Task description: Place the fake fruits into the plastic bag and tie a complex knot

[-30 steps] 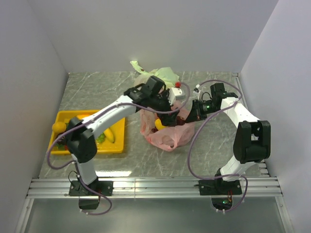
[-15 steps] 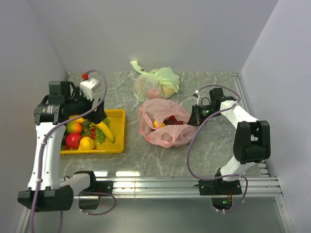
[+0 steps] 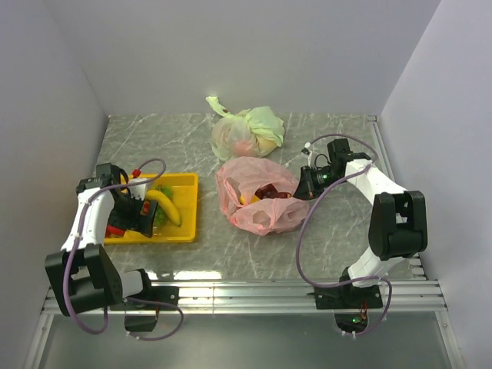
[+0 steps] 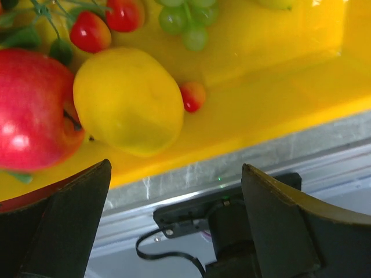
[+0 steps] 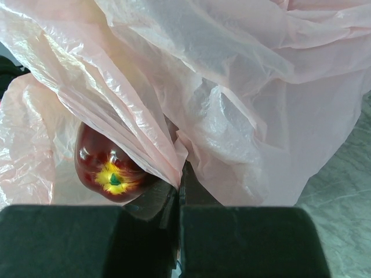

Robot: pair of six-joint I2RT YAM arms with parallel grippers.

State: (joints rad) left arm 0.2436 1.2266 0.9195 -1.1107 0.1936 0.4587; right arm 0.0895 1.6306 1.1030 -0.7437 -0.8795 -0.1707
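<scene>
The pink plastic bag (image 3: 261, 200) lies open mid-table with red and yellow fruits inside. My right gripper (image 3: 304, 184) is shut on a fold of the bag's right rim (image 5: 168, 156). The right wrist view shows a dark red apple (image 5: 110, 168) inside the bag, just beyond the shut fingertips (image 5: 197, 194). My left gripper (image 3: 142, 217) is open and empty, low over the front of the yellow tray (image 3: 181, 237). Its wrist view shows a yellow round fruit (image 4: 127, 101), a red apple (image 4: 32, 110), small red fruits (image 4: 90, 32) and green grapes (image 4: 185, 23) just beyond the open gripper (image 4: 177, 168).
A pale green-and-white knotted bag (image 3: 250, 131) sits behind the pink bag. A banana (image 3: 165, 206) lies in the tray's right part. The aluminium rail (image 3: 246, 292) runs along the near table edge. Grey walls close in the left, back and right.
My left arm swung from over the pink bag back to the left, then dropped low over the yellow tray with its gripper open. My right gripper stayed shut on the bag rim.
</scene>
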